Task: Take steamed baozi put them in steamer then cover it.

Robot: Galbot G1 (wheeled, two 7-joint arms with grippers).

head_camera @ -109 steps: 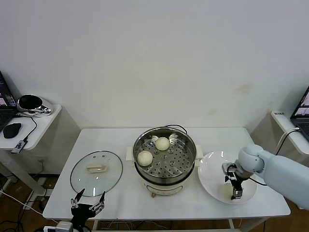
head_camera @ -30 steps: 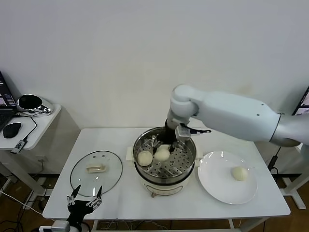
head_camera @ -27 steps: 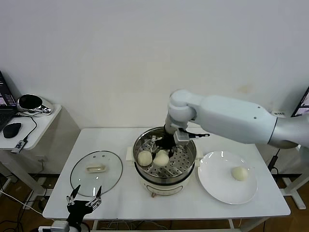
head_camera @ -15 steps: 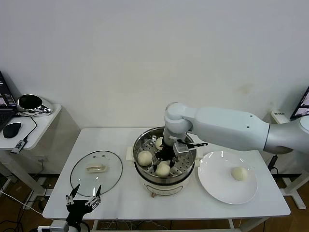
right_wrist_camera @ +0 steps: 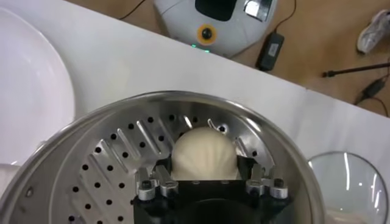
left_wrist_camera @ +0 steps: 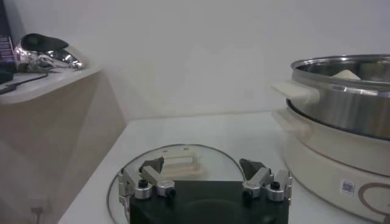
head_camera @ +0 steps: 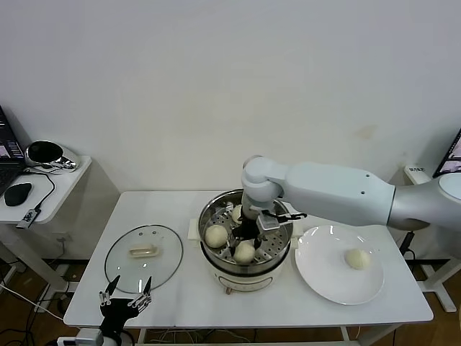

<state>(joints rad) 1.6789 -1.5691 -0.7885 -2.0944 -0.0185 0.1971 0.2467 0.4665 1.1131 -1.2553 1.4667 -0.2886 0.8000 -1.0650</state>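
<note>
Four steamed baozi are in view: three in the steamer (head_camera: 247, 232) and one on the white plate (head_camera: 328, 277). Inside the basket, one bun (head_camera: 216, 236) lies at the left, one (head_camera: 237, 213) at the far side, partly hidden by the arm, and one (head_camera: 245, 251) at the near side, sitting on the perforated floor. The fourth bun (head_camera: 357, 259) rests right of centre on the plate, which lies just right of the steamer.

The right gripper (head_camera: 246, 234) reaches down into the basket above the near bun; in the right wrist view its fingers (right_wrist_camera: 159, 181) stand apart on either side of that bun (right_wrist_camera: 203, 154), but whether they touch it cannot be told.

The single cover (head_camera: 143, 257) lies flat on the table (head_camera: 180, 303) left of the steamer, its handle (head_camera: 142, 251) with its long axis left to right.

The left gripper (head_camera: 127, 303) hangs at the table's near edge by the cover, fingers spread wide and empty.
</note>
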